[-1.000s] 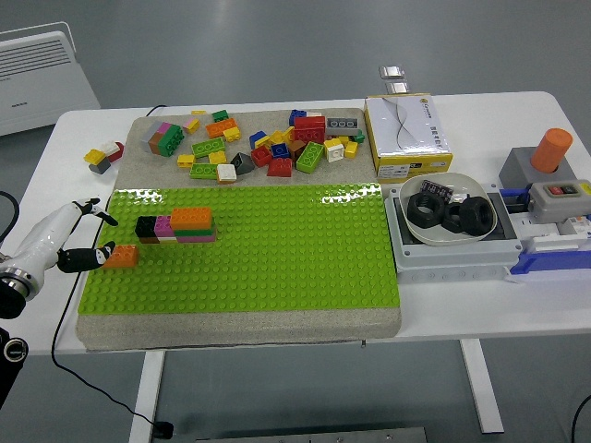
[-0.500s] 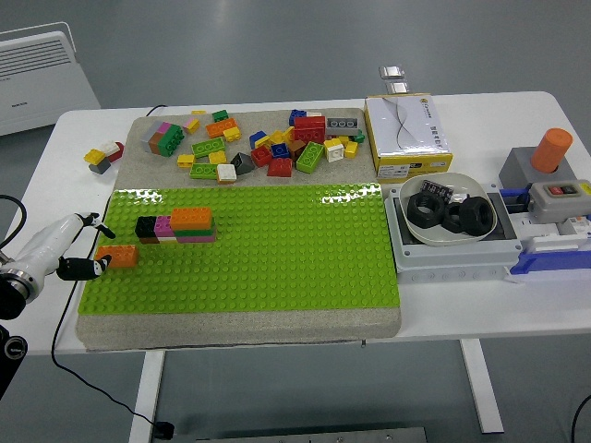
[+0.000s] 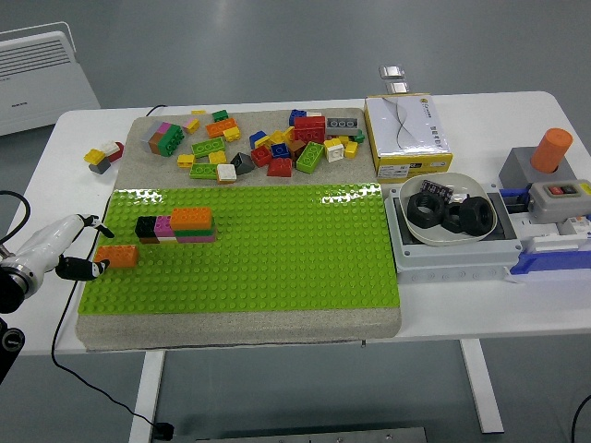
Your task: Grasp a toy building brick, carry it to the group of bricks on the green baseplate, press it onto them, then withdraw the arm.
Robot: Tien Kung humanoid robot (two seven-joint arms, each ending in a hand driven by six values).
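Observation:
A green baseplate [image 3: 277, 249] lies in the middle of the table. On its left part stands a group of joined bricks [image 3: 175, 224]: black, pink, green and an orange one on top. A single orange brick [image 3: 117, 256] lies at the baseplate's left edge, below and left of the group. My left hand [image 3: 90, 245], white with black fingertips, is just left of this brick. Its fingers are spread and hold nothing; the lower fingertip [image 3: 94, 268] is at the brick's left end. My right hand is out of view.
A pile of loose bricks [image 3: 268, 143] lies on the grey mat behind the baseplate. A few bricks [image 3: 103, 155] lie off the mat at the far left. A yellow box [image 3: 406, 134], a white bowl of black rings [image 3: 448, 212] and a button box [image 3: 545, 180] stand right.
My left hand has moved down and is still at the orange brick's left end. The brick has not moved and stays at the baseplate's edge.

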